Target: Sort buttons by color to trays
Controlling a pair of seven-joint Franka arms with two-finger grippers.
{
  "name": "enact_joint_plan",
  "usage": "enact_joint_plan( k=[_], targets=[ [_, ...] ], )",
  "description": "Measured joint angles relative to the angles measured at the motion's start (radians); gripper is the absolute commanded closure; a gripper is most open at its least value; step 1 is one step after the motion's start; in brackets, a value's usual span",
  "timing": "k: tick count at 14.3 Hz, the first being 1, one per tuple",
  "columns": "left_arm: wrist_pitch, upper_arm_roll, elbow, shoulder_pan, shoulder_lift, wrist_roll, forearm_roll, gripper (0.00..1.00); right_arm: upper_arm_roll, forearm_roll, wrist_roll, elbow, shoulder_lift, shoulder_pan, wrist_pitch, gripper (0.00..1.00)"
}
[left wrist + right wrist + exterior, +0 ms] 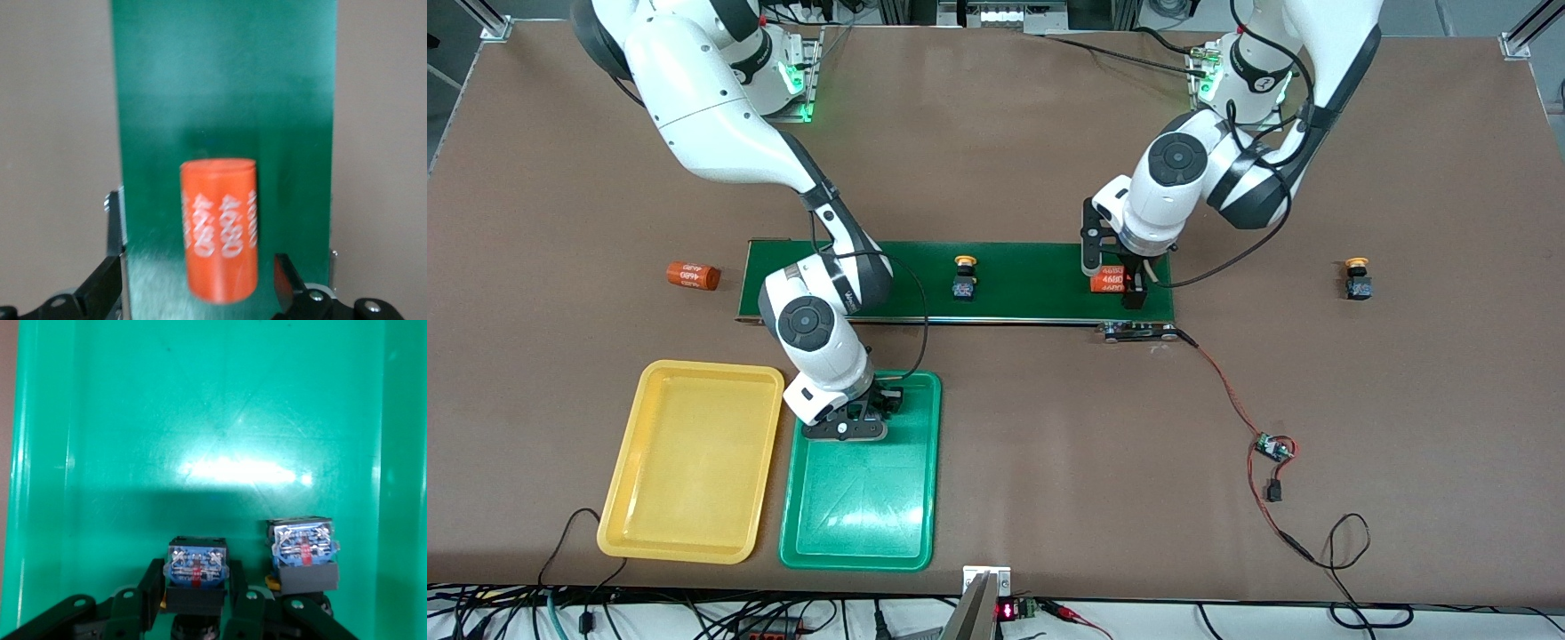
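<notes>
My right gripper is low in the green tray, at the end nearer the conveyor. In the right wrist view its fingers are opening around a button with a blue-grey body, cap down and hidden. A second button stands beside it on the tray floor. A yellow-capped button stands on the conveyor. Another yellow-capped button stands on the table toward the left arm's end. The yellow tray is empty. My left gripper is open around an orange "4680" cylinder.
The dark green conveyor belt runs across the table's middle, with the orange cylinder lying at its end toward the left arm. A second orange cylinder lies on the table past the belt's other end. A small circuit board with red wire lies nearer the camera.
</notes>
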Motion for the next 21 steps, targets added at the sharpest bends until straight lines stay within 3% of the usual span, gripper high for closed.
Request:
enact_joint_plan(
  k=[6,12,17,21],
  targets=[
    [-0.019,0.018,0.001,0.2,-0.051,0.0,-0.011,0.0,0.0,0.0,0.0,0.006,-0.002,0.002,0.001,0.0],
    [-0.043,0.136,-0.002,0.408,-0.051,-0.008,-0.041,0.0,-0.001,0.0,0.0,0.028,-0.053,0.003,-0.083,0.0],
    [-0.047,0.304,-0.01,0.439,-0.024,-0.171,-0.136,0.0,-0.001,0.0,0.0,0.029,-0.158,0.003,-0.255,0.0],
    [-0.047,0.364,-0.012,0.454,0.021,-0.375,-0.137,0.0,0.016,0.003,0.0,-0.001,-0.249,0.0,-0.369,0.0]
  ],
)
